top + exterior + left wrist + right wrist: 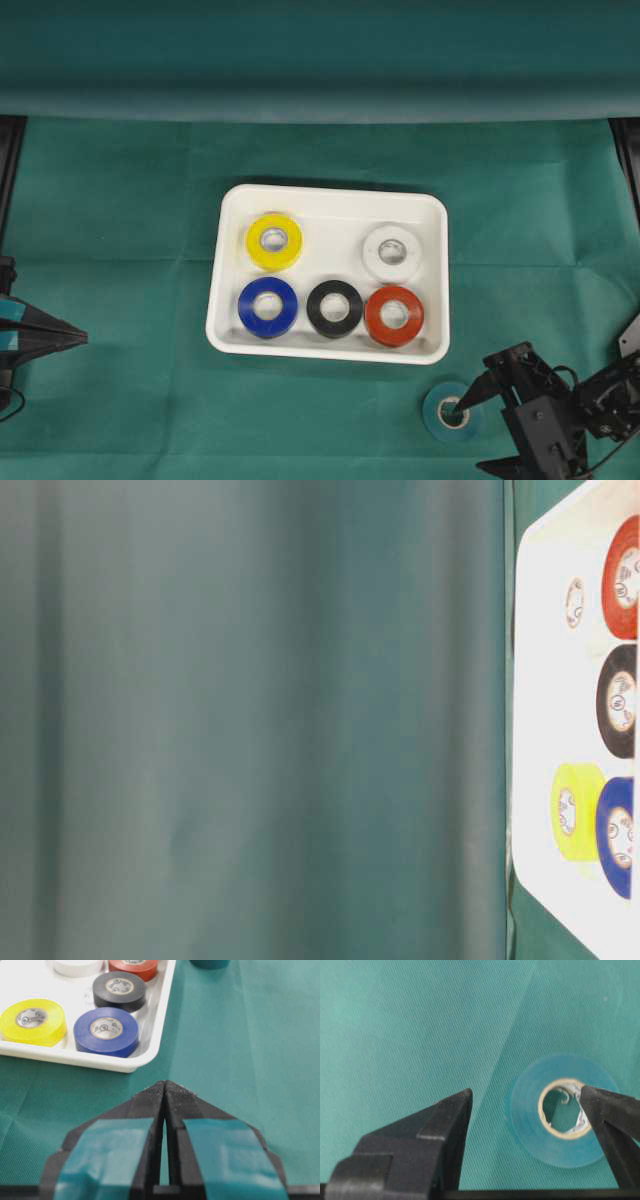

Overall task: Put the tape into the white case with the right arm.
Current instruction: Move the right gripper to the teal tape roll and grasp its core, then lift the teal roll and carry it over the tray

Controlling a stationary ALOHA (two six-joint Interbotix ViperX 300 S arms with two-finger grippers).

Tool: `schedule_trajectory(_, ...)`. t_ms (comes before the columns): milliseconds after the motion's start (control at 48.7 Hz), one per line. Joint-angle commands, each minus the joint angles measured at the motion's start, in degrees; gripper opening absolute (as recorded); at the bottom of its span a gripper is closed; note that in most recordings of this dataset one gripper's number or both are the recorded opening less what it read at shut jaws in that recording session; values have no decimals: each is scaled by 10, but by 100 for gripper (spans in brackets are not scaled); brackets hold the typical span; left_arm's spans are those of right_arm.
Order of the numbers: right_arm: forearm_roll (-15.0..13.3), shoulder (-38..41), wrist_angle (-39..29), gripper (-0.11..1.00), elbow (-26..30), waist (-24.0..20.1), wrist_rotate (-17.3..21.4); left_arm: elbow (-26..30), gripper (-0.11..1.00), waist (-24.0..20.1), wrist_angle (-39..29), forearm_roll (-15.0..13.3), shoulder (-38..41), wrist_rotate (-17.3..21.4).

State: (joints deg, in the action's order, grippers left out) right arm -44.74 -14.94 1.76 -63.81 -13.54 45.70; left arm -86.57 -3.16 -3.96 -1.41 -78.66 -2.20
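A teal tape roll (441,417) lies flat on the green cloth, in front of the white case's (330,195) right corner. My all-black right gripper (475,436) stands open at it. One fingertip (600,1105) sits at the roll's cardboard core, the other (455,1110) is off to the side and clear of the tape (530,1120). The near wall of the roll lies between the two, ungripped. The case (100,1060) holds yellow (273,241), white (391,253), blue (267,306), black (334,308) and red (394,315) rolls. My left gripper (165,1083) is shut and holds nothing.
The left gripper (72,339) rests at the far left edge of the cloth, pointing toward the case. A raised green fold (320,95) runs across the back. The table-level view shows mostly backdrop, with the case (545,680) at its right edge.
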Motion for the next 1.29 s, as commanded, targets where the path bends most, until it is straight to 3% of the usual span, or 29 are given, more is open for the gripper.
schedule_trajectory(0, -1, 10, 0, 56, 14, -3, 1, 6, 0, -2, 5, -1, 5, 0)
schedule_trajectory(370, -1, 92, -1, 56, 41, -3, 1, 6, 0, -1, 5, -1, 5, 1)
schedule_trajectory(719, -1, 105, -7, 54, 55, -3, 1, 6, 0, -2, 5, -1, 5, 0)
schedule_trajectory(842, -1, 105, -23, 43, 57, -3, 1, 6, 0, -2, 5, -1, 5, 0)
schedule_trajectory(986, -1, 101, -40, 17, 64, -1, 1, 5, 0, -2, 5, -1, 5, 0)
schedule_trajectory(1191, -1, 96, -46, 3, 71, 1, 1, 5, 0, -2, 5, -1, 5, 0)
schedule_trajectory(1274, -1, 96, -46, 2, 71, 1, 1, 5, 0, -2, 5, -1, 5, 0)
